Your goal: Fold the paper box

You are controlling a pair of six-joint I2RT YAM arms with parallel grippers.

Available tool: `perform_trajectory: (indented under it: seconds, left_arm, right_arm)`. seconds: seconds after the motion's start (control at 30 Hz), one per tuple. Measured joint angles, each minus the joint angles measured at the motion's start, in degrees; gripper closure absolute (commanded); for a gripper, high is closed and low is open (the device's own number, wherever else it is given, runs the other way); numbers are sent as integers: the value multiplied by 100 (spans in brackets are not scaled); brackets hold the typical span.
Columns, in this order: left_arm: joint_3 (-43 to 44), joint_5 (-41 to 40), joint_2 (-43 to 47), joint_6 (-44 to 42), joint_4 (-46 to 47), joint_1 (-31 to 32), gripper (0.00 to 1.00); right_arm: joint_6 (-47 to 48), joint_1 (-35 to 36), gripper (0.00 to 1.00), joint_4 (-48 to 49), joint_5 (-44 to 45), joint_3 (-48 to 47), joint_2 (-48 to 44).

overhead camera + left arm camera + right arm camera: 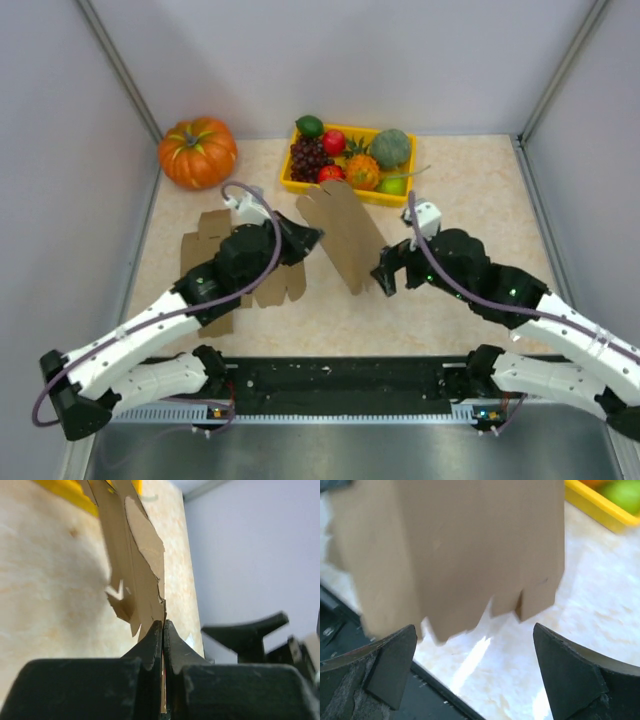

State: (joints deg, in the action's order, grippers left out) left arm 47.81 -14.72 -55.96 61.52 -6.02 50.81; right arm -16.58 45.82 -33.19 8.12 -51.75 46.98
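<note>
My left end effector (308,240) pinches one edge of the flattened paper box (342,232), holding it upright over the middle of the counter (470,200), while my right end effector (386,276) stands spread wide just beside it

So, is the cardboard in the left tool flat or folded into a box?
Flat. The cardboard shows as a thin sheet, pinched edge-on in the shut left tool.

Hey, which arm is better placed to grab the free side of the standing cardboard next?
Right. The right end effector is open and faces the raised cardboard blank, while the left end effector is shut on the blank's edge, holding it up.
</note>
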Motion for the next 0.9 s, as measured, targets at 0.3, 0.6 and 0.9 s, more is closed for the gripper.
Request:
perform_trajectory:
  seconds: [0.3, 0.6, 0.9]
  left_arm:
    - [2284, -1246, 173, -229, -3401, -15, 100]
    - [2750, -1504, -214, -136, -4778, -15, 100]
    - [2898, -1665, -42, -9, -5097, -42, 100]
  right_arm:
    - [160, 3139, 1, 105, 2044, -2291, 2122]
    - [341, 3405, 13, 424, 3853, -3161, 3930]
    - [422, 3591, 9, 1598, 3919, -2068, 3582]
